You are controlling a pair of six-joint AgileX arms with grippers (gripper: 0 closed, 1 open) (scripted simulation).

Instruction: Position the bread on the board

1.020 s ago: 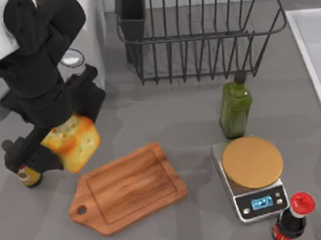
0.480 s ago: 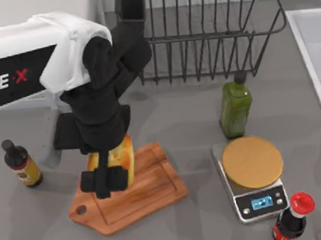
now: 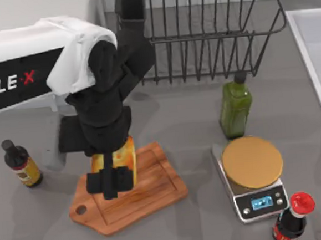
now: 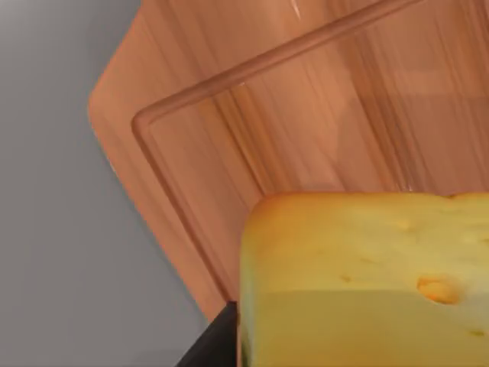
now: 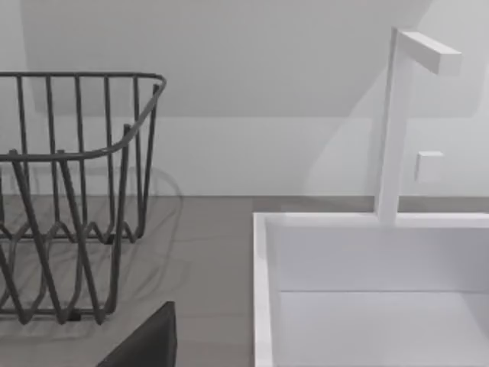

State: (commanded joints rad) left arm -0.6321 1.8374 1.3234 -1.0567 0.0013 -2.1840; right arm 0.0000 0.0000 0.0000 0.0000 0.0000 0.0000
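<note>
The bread, a golden-yellow chunk with an orange-brown crust, is held over the left half of the brown wooden board. My left gripper is shut on it from above, and its black body hides most of the loaf. In the left wrist view the bread sits close above the board's grooved rim, with one dark finger beside it. I cannot tell whether the bread touches the wood. A dark piece of my right gripper shows at the edge of the right wrist view, off by the sink.
A small brown sauce bottle stands left of the board. To the right are a green bottle, a scale with a tan disc and a red-capped bottle. A wire dish rack is behind, a white sink at far right.
My left arm swung from the table's left side to above the board, carrying the bread. Over the last half second it shifted only slightly.
</note>
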